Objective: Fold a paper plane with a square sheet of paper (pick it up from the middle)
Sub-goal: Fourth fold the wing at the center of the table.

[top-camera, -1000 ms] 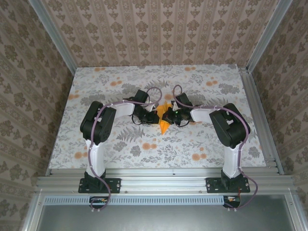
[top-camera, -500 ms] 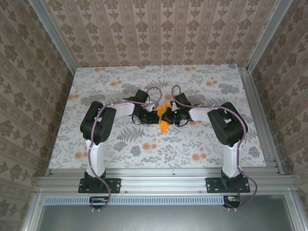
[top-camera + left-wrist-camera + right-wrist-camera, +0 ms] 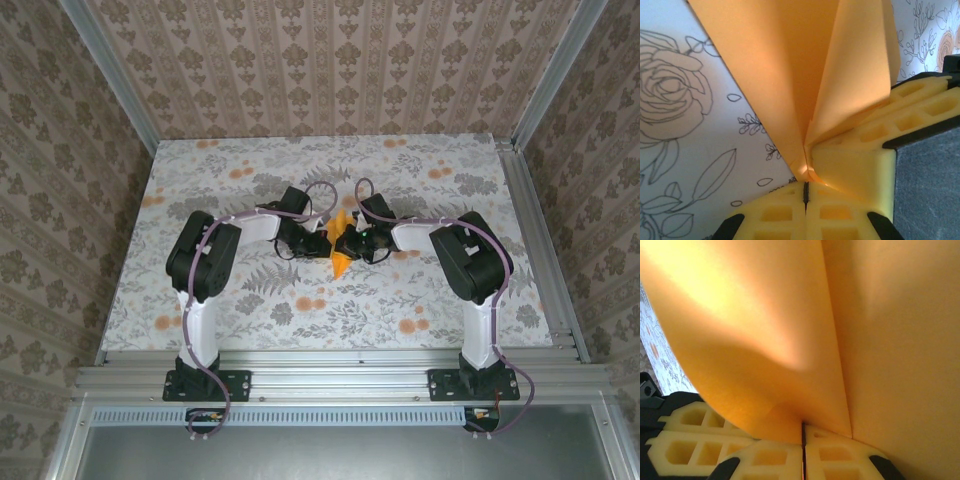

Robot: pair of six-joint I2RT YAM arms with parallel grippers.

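The square sheet of paper (image 3: pixel 341 262) is a bright orange folded wedge, held up at mid-table between both grippers with its point toward the near edge. My left gripper (image 3: pixel 327 243) comes in from the left and is shut on the paper. In the left wrist view, the folded layers (image 3: pixel 790 75) fan upward from the closed jaws (image 3: pixel 805 187). My right gripper (image 3: pixel 346 243) faces it from the right, shut on the same paper. In the right wrist view, a creased orange sheet (image 3: pixel 765 315) rises out of the seam between the closed jaws (image 3: pixel 803 432).
The grey floral cloth (image 3: pixel 250 170) covers the table. Patterned walls stand on three sides, and a metal rail (image 3: pixel 340 375) runs along the near edge. The two gripper tips almost touch; the other gripper's fingers (image 3: pixel 910 105) crowd the left wrist view.
The right arm's elbow has drifted slightly left, toward the centre. The paper and both grippers have stayed almost where they were.
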